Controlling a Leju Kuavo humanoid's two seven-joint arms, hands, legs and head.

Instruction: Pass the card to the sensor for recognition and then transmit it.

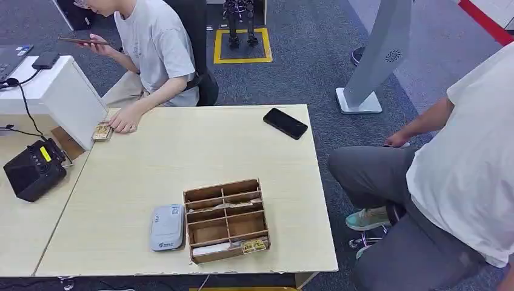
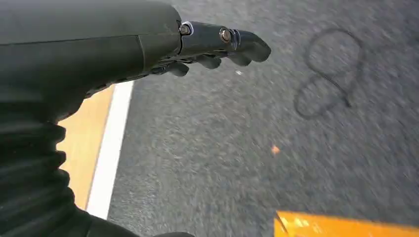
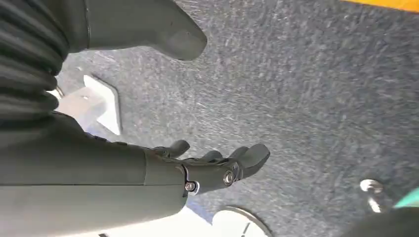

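Head view: a card (image 1: 254, 245) lies in the front compartment of the wooden organizer (image 1: 225, 219) on the worktop (image 1: 182, 157), beside the grey sensor (image 1: 166, 227). Wrist views: left robot hand (image 2: 217, 47) and right robot hand (image 3: 217, 165) hang over carpet, fingers apart, grasping nothing.

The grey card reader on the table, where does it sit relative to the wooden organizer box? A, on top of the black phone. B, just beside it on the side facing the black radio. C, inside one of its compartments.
B: the grey card reader lies flat on the table beside the wooden organizer box, toward the black radio.
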